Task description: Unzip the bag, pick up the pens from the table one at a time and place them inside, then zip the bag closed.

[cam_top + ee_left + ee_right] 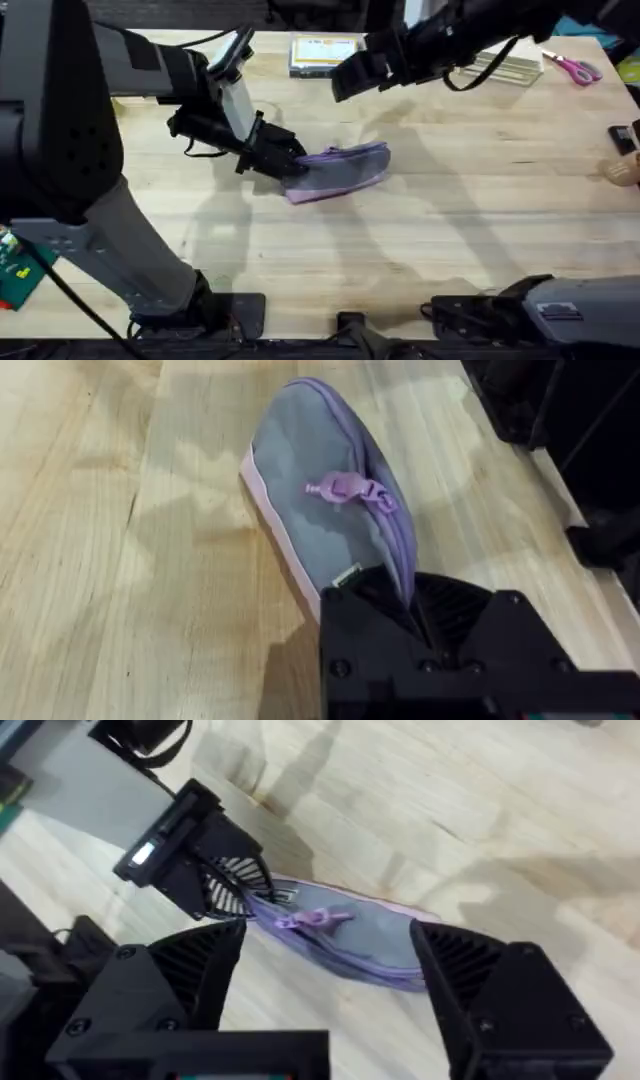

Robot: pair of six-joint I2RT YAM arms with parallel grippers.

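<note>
On table (480, 230), left gripper (288, 160) clamped on bag (345, 170); right gripper (325, 970) apart above, might miss zipper pull (345, 488), being small.

A small soft fabric pouch (340, 172) is grey with pale lavender edging; its zipper and zipper pull (345, 489) are a deeper purple. The broad wooden butcher-block tabletop (450, 230) is light tan with pale plank grain running in long stripes. The left claw (290, 160) and the right claw (330, 970) are matte black with ribbed inner faces. A clear box (322, 53) carries a yellow label, and the scissors (575, 69) have pink handles.
</note>
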